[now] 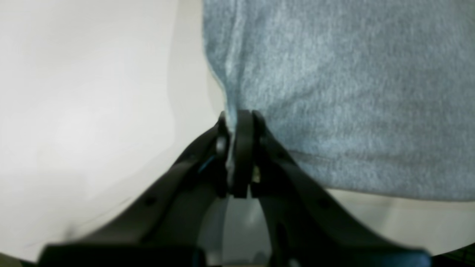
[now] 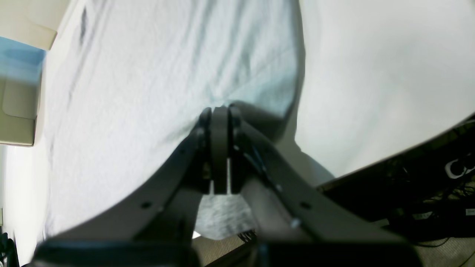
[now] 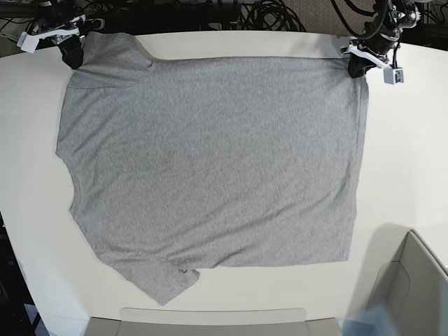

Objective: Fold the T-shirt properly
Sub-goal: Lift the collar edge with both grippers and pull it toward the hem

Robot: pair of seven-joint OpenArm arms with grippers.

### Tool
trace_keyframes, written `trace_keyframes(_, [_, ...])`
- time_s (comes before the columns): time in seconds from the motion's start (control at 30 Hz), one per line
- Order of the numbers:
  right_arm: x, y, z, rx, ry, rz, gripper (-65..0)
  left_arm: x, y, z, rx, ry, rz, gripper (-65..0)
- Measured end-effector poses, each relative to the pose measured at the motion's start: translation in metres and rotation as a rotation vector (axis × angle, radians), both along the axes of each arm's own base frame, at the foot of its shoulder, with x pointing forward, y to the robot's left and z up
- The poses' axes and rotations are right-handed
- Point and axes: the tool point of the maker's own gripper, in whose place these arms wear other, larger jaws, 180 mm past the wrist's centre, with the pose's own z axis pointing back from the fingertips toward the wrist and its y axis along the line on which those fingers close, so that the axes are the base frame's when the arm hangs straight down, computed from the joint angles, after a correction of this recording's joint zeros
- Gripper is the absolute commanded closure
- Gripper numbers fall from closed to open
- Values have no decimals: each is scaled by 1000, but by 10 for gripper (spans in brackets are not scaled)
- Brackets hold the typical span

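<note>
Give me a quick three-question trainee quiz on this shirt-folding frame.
1. True or false: the T-shirt lies spread flat on the table.
2. What does the left claw pinch? A) a shirt corner B) the box C) nothing
3. The right claw is shut on the shirt's ____.

Key: 1 true; 2 A; 3 sleeve.

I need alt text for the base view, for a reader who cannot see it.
A heather-grey short-sleeved cotton T-shirt lies spread flat, plain side up, on a white table. The right gripper pinches its far corner at the view's upper left, and the left gripper pinches its far corner at the upper right.
</note>
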Motion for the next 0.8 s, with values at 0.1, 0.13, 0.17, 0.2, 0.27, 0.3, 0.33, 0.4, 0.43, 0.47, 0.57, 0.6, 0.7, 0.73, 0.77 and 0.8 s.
trace_keyframes(0.1, [5, 0, 3, -6, -7, 19, 0, 4, 2, 6, 19, -8, -7, 0])
trace_keyframes(0.13, [9, 0, 5, -10, -16, 27, 0, 8, 1, 10, 25, -18, -15, 0])
trace_keyframes(0.17, [13, 0, 8, -13, -30, 32, 0, 12, 0, 14, 29, -27, -24, 0])
trace_keyframes(0.2, [17, 1, 11, -12, -43, 33, 0, 16, -1, 16, 30, -35, -26, 0])
trace_keyframes(0.27, [23, 1, 13, -11, -60, 31, 0, 21, -3, 15, 22, -24, -37, 0])
trace_keyframes(0.3, [24, 2, 13, -10, -60, 34, 0, 25, -4, 16, 18, -21, -42, 0])
trace_keyframes(0.33, [24, 4, 11, -6, -42, 56, 0, 29, -4, 17, 19, -22, -40, 0])
trace_keyframes(0.4, [31, 10, 6, -2, -4, 115, 0, 35, 2, 20, 25, -26, 1, 0])
trace_keyframes(0.43, [39, 11, 9, -1, -20, 122, 0, 37, 4, 23, 30, -30, 26, 0])
trace_keyframes(0.47, [45, 12, 13, -1, -31, 131, 0, 39, 5, 27, 35, -36, 33, 0])
trace_keyframes(0.57, [55, 4, 22, -23, -37, 137, 0, 46, 5, 40, 54, -63, 45, 0])
trace_keyframes(0.6, [57, 1, 21, -28, -15, 135, 0, 48, 5, 42, 52, -70, 62, 0])
trace_keyframes(0.7, [71, 1, 30, -36, -20, 173, 0, 52, 1, 43, 34, -81, 80, 0])
trace_keyframes(0.73, [79, 0, 35, -42, -31, 185, 0, 56, 1, 42, 31, -82, 80, 0])
trace_keyframes(0.77, [86, -1, 40, -46, -40, 196, 0, 60, 2, 44, 35, -89, 87, 0])
trace_keyframes(0.8, [92, 0, 42, -46, -37, 215, 0, 63, 4, 45, 41, -96, 86, 0])
